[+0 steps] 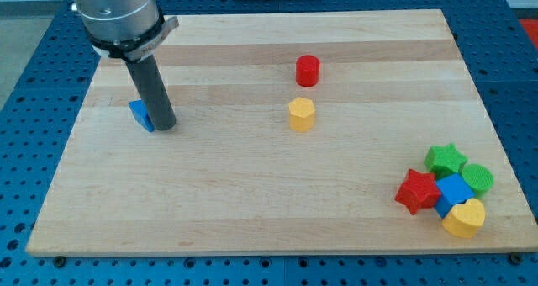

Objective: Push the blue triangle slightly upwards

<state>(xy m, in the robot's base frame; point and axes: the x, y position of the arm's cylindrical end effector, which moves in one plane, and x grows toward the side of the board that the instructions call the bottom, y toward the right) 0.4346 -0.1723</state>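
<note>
The blue triangle lies on the wooden board at the view's left, partly hidden behind the dark rod. My tip rests on the board just right of and slightly below the blue triangle, touching or nearly touching its right side.
A red cylinder and a yellow hexagon stand near the board's middle. At the bottom right sits a cluster: red star, green star, green cylinder, blue cube, yellow heart.
</note>
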